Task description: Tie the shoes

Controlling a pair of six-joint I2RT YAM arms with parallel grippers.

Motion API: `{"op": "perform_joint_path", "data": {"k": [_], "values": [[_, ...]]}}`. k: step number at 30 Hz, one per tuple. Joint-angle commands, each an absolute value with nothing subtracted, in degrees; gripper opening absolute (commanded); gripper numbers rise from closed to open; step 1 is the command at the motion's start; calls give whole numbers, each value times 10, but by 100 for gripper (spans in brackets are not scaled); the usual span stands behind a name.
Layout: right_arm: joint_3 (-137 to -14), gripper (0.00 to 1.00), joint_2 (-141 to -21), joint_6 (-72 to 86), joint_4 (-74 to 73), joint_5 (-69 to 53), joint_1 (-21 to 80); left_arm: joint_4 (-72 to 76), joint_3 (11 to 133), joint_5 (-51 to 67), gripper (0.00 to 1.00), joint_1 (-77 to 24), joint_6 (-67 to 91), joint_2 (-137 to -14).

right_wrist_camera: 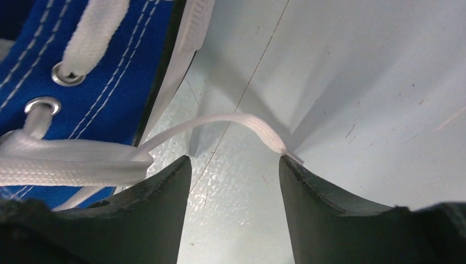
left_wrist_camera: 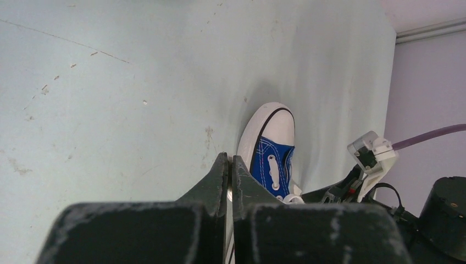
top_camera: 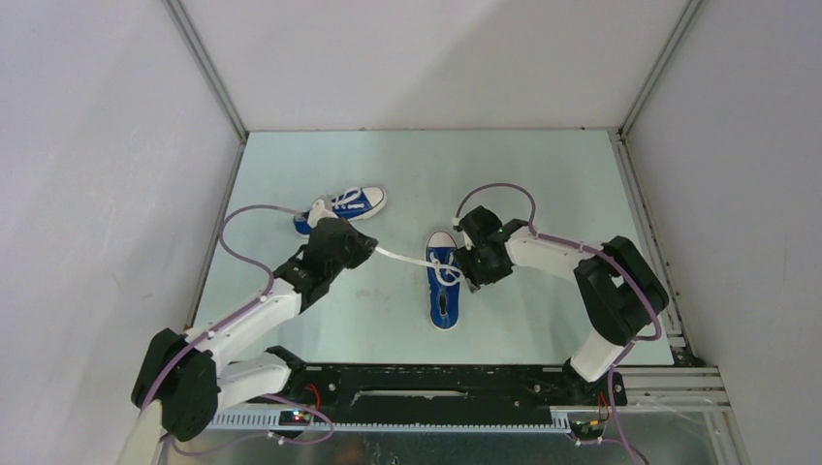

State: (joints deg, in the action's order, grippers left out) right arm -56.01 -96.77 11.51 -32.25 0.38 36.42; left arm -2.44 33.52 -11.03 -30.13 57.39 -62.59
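From here I see a small blue canvas low-top sneaker with white laces and a white rubber toe cap, the centre sneaker point(top_camera: 443, 295), lying about mid-table on the pale green table point(top_camera: 543, 174). Its toe points away from the arm bases and its heel toward them. Its twin, the far sneaker point(top_camera: 351, 203), sits well apart at the far left with its toe cap turned to the right, just behind my left arm's wrist. My left end effector point(top_camera: 373, 250) hangs to the left of the centre sneaker. Its black fingers point(left_wrist_camera: 220, 176) are pressed together on a taut white lace strand point(top_camera: 402, 258) that runs in a straight line from the fingertips across to that sneaker's eyelets. In the left wrist view only a white sliver of it shows in the seam between the fingers, with the sneaker's toe cap point(left_wrist_camera: 273, 129) just beyond. My right end effector point(top_camera: 465, 271) sits at the centre sneaker's right side with its fingers spread fairly wide, and it holds nothing. In the right wrist view a loose white lace end point(right_wrist_camera: 242, 121) arches over the table between the two fingers. Its tip touches the right-hand finger point(right_wrist_camera: 308, 192), while the sneaker's blue side and metal eyelets point(right_wrist_camera: 66, 74) fill the upper left.
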Motion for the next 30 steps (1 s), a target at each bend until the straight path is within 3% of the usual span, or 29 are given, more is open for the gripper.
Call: {"op": "perform_joint_path", "data": {"k": [1, 5, 10, 18, 30], "values": [[-570, 65, -910, 87, -318, 17, 372, -25, 359, -95, 0, -296, 547, -627], [-545, 70, -853, 10, -258, -43, 371, -16, 358, -92, 0, -296, 542, -634], [-543, 80, -874, -44, -214, -90, 374, -22, 366, -86, 0, -292, 530, -638], [-561, 79, -925, -81, -242, -120, 379, -47, 387, -46, 0, -260, 496, -655], [-538, 81, -848, -20, -214, -258, 317, -59, 391, -26, 0, -217, 463, -645]]}}
